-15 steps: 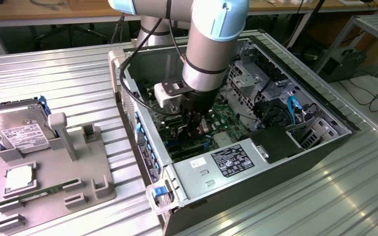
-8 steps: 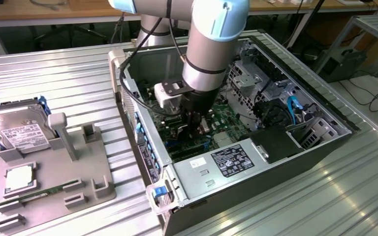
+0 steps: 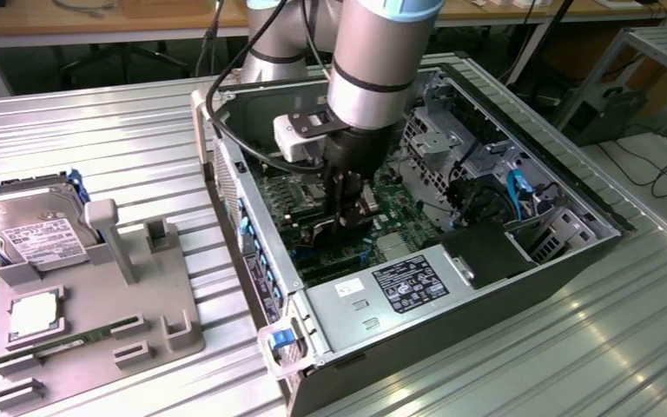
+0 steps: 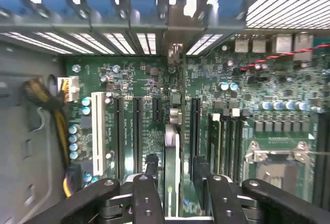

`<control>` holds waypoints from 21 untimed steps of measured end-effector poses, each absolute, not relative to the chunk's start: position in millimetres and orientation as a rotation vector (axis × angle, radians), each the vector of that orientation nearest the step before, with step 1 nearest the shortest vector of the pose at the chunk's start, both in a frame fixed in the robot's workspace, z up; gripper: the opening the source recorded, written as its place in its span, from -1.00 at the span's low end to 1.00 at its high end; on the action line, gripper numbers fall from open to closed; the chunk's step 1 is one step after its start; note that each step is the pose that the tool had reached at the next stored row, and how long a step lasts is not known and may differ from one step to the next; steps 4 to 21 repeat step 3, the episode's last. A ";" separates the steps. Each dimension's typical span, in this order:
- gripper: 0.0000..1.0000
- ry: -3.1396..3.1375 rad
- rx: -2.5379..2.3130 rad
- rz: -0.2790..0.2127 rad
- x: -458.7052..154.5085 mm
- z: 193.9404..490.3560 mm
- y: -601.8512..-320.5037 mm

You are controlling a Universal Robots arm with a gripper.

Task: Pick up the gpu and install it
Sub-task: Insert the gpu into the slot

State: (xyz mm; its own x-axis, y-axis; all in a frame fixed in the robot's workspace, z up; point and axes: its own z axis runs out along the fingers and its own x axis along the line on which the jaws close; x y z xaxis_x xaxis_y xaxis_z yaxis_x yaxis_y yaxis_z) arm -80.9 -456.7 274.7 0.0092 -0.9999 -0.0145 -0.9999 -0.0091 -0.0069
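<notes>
A ribbed metal counter (image 3: 114,130) carries an open computer case (image 3: 565,252) and a grey parts tray (image 3: 102,321), with wooden desks behind. Inside the case, the end effector (image 4: 177,193) stands with fingers (image 4: 146,198) parted on either side of the gpu (image 4: 172,152), which sits edge-on, upright in a motherboard (image 4: 149,79) slot; whether they touch it I cannot tell.

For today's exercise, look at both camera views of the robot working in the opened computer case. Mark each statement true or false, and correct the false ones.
1. The gripper is down inside the open grey metal computer case. True.
2. The thin dark circuit-board card stands edge-on between the gripper's fingers, over the green motherboard. True.
3. The boxy silver hard drive with a white label lies inside the case. False: it sits in the grey holder outside, at the exterior view's left.
4. The case's side panel is closed. False: the inside is exposed.
</notes>
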 end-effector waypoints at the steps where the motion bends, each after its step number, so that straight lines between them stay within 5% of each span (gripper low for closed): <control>1: -0.18 2.202 -2.223 0.002 -80.9 277.3 -456.3; 2: -0.21 2.205 -2.226 -0.010 -81.0 278.9 -456.0; 3: -0.79 2.205 -2.226 -0.010 -81.0 278.9 -456.0; 21: -0.79 2.205 -2.226 -0.010 -81.0 278.9 -456.0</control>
